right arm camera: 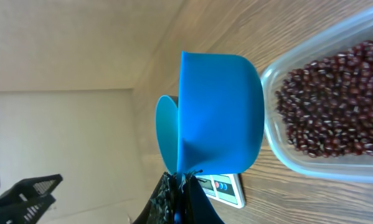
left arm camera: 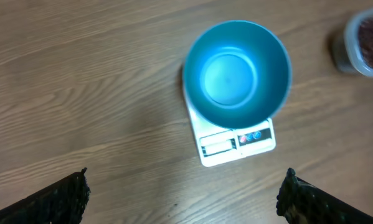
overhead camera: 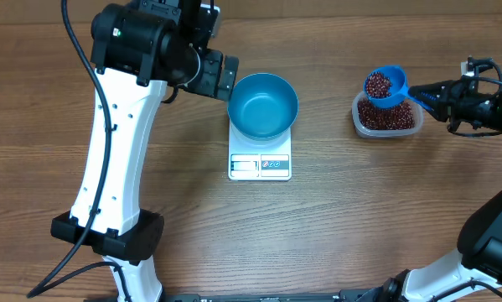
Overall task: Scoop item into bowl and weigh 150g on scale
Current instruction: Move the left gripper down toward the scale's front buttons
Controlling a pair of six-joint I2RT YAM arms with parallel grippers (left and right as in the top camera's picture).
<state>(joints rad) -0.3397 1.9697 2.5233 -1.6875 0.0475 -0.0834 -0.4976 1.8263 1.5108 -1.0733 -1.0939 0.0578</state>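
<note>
Many beans (overhead camera: 378, 84) in scoop (overhead camera: 399, 82) over tub (overhead camera: 357, 116)

I count one bowl (overhead camera: 263, 105), one scale (overhead camera: 260, 165), one scoop (overhead camera: 400, 90), one tub (overhead camera: 417, 122); beans (overhead camera: 386, 117) too many to count.

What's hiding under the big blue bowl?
The white scale. Its display and buttons stick out in front; the bowl covers the rest of its top.

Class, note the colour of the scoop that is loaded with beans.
The scoop is bright blue, shown best in the right wrist view.
</note>
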